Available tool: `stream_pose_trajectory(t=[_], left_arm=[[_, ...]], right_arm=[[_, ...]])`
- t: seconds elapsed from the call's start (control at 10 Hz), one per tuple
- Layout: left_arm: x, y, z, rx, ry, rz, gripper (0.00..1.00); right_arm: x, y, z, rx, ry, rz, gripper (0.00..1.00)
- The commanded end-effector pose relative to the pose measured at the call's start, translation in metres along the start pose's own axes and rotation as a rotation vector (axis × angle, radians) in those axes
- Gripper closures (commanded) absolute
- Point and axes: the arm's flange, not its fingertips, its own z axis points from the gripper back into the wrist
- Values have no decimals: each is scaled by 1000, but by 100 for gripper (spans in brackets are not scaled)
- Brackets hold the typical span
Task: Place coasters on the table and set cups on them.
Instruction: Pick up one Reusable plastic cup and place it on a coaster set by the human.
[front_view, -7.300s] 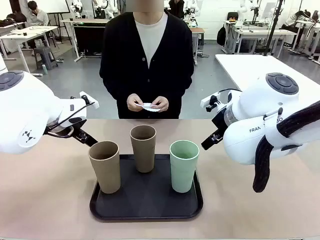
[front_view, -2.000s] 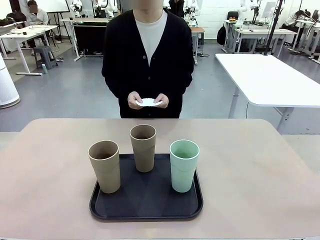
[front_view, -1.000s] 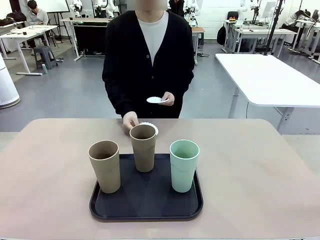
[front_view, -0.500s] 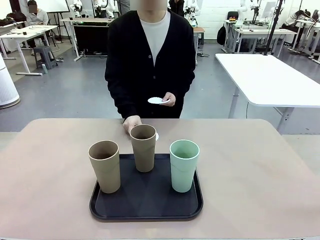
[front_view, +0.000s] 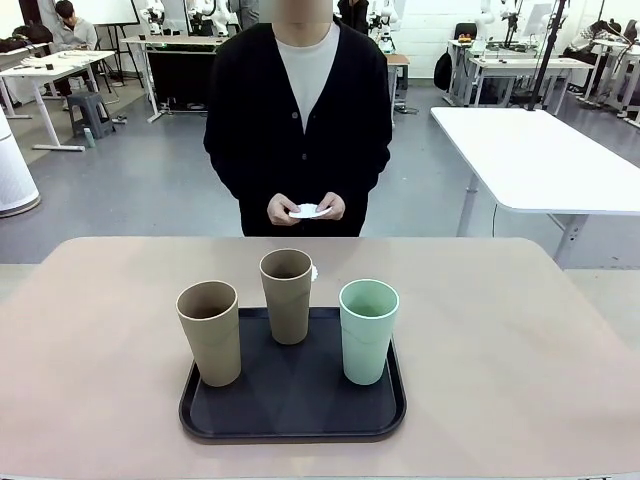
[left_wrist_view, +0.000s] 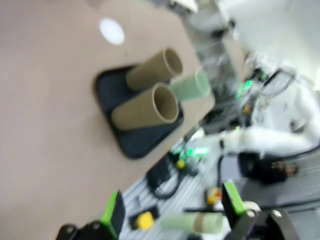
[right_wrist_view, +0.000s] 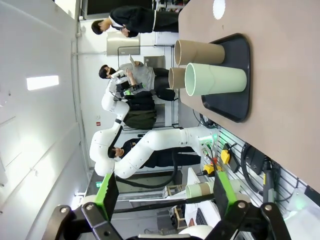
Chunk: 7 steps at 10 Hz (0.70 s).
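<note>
A lab or open workshop hall: beyond the far edge of the beige surface (front_view: 520, 320) lies a bare grey floor (front_view: 150, 190) with rows of white worktables (front_view: 530, 150), a stool (front_view: 90, 112), and a person (front_view: 70, 30) seated at a desk (front_view: 50, 70)

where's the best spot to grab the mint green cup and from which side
Likely best: grip the mint green cup across its upper wall, below the rim, coming sideways from the robot's right. It stands upright at the right end of the black tray, right flank free, with the tan cups on its left.
</note>
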Motion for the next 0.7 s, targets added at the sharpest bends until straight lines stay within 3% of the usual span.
stream_pose_trajectory(t=[0.0, 0.4, 0.6], left_arm=[[36, -3, -8, 157, 181, -223, 0], [42, -34, -87, 466, 417, -559, 0], [40, -43, -120, 553, 449, -654, 0]], right_arm=[[0, 0, 1, 3, -2, 2, 0], [0, 0, 1, 3, -2, 2, 0], [0, 0, 1, 3, -2, 2, 0]])
